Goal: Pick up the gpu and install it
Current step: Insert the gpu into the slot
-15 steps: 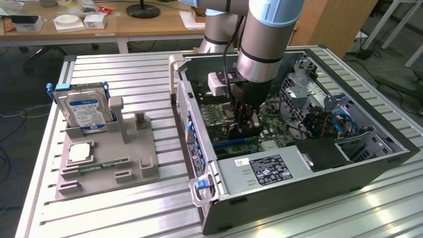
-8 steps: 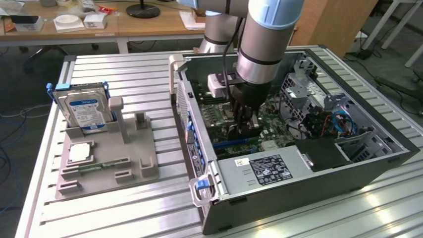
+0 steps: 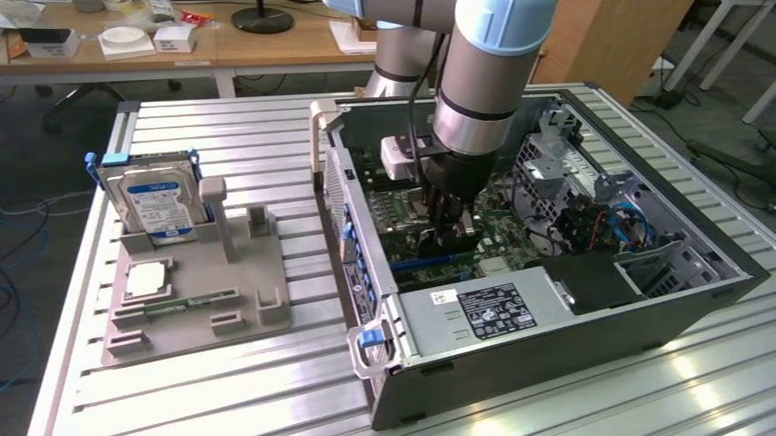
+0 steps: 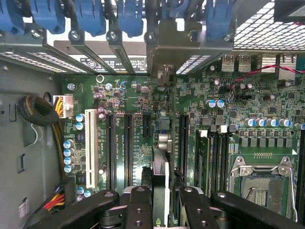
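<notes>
Inside the open computer case point(image 3: 679, 300), end effector point(image 4: 164, 191) pinching the gpu point(image 4: 161, 167) edge-on, upright over the motherboard point(image 4: 124, 119) slots; hard drive point(image 3: 155, 204) standing on the worktop point(image 3: 243, 127).

The scene is evenly lit from above; glare is seen on the aluminium table point(image 3: 679, 372), while the open computer case point(image 3: 679, 300) interior is shadowed.

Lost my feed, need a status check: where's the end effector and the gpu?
End effector down inside the computer case, shut on gpu. Card edge-on over the motherboard slots. Nothing in the way seen.
</notes>
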Controlling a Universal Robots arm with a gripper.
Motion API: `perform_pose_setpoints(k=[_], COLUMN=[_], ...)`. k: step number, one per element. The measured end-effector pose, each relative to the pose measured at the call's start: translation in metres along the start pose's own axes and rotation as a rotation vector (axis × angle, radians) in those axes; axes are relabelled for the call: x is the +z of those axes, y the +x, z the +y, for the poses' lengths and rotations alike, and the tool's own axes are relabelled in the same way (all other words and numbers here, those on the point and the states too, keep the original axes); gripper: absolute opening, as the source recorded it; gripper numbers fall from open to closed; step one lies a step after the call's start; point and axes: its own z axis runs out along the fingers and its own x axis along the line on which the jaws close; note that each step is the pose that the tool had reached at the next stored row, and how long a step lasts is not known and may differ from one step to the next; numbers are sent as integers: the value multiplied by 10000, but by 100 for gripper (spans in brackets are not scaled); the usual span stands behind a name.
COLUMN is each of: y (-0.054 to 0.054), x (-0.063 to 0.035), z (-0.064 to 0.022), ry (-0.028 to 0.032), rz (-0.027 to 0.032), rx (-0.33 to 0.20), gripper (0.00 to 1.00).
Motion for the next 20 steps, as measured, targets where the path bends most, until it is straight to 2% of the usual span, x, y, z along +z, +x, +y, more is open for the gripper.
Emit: perform_pose_setpoints(k=[20], y=[2], x=[32], z=[37], ry=[0], rz=[1], rx=[1], gripper=[26])
